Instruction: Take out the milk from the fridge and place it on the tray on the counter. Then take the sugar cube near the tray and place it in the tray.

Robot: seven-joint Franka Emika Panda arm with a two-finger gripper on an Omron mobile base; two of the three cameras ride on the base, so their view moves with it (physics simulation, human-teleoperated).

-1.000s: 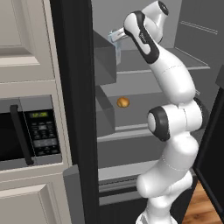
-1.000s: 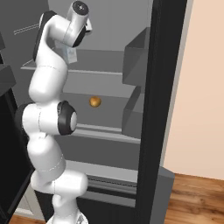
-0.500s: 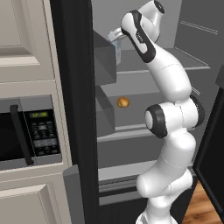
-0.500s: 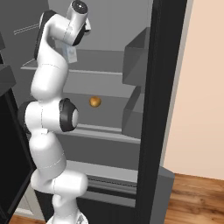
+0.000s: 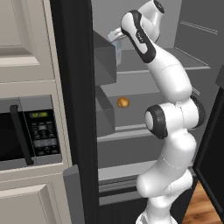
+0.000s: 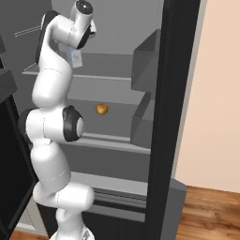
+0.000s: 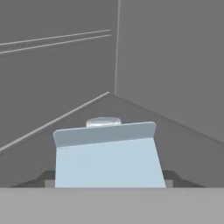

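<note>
Standing upright on the upper shelf of the fridge [image 5: 78, 109], your milk [image 7: 107, 157] sits right at the tool. You cannot tell whether the tool grips it. A small orange-brown item [image 5: 123, 102] lies one shelf below.

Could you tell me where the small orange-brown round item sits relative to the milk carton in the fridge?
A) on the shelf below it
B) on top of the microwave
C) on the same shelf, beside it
A: the orange-brown item rests on the shelf under the one holding the milk carton.
</note>
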